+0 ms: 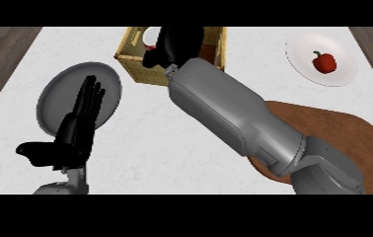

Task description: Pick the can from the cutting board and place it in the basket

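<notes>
Left hand (pixel 76 125) stood low at left, fingers straight and up, thumb out, holding nothing, over a grey plate (pixel 55 90). Cutting board (pixel 328 127) lay at lower right, partly under the right forearm. That arm ran up across the counter (pixel 153 147) to the basket (pixel 138 63). Right hand (pixel 171 46) was inside it, fingers curled down; a white and red bit there may have been the can (pixel 151 39), grip unclear. Far right: white plate (pixel 342 70) with a red pepper (pixel 324 62).

Both forearms are smooth grey casings: the right forearm (pixel 233 115) is thick and rounded, widening to a bulkier grey elbow segment (pixel 328 174). Left hand (pixel 76 122) and right hand (pixel 171 46) are glossy black, with slender segmented fingers and a stubby thumb.
</notes>
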### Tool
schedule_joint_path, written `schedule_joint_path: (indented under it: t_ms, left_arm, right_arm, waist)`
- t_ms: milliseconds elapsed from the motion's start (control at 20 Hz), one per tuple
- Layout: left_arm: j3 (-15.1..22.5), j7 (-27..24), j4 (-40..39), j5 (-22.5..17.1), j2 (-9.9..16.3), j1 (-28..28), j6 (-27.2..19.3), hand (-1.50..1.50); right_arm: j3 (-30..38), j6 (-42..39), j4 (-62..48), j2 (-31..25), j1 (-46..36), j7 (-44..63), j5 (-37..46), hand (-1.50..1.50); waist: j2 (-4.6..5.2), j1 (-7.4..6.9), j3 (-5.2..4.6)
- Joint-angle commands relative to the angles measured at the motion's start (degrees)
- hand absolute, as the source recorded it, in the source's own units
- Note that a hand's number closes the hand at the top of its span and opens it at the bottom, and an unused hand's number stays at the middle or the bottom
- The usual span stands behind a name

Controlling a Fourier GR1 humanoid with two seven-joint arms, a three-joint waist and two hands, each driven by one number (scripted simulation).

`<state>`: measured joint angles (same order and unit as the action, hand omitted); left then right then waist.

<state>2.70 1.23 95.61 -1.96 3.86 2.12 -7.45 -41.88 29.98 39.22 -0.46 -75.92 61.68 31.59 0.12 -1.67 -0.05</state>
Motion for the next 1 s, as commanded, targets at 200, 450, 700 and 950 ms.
schedule_joint_path:
  t_ms: [200,450,700,950]
  left_arm:
    - [-0.79,0.49,0.82,-0.52,0.92,-1.04,1.02,0.00]
    - [0.19,1.27,2.70,-0.11,1.20,-1.52,1.78,0.00]
    - [0.43,-0.86,1.55,0.78,-0.36,-1.73,0.51,0.00]
    - [-1.75,0.28,0.29,-0.54,0.31,-1.01,0.60,0.00]
  right_arm:
    - [-0.21,2.95,-1.11,0.44,3.53,5.10,-0.47,-1.50]
    - [0.12,9.38,-1.89,0.44,5.14,0.96,-1.42,-1.50]
    - [1.50,13.51,-0.30,0.44,1.11,1.70,1.52,-1.50]
    - [3.73,16.24,0.24,-0.10,-0.15,3.25,10.57,-1.50]
  waist:
    - [0.02,-0.05,0.01]
    - [0.18,-0.67,0.02]
    - [0.06,-0.46,0.00]
    - [-0.46,1.93,0.03]
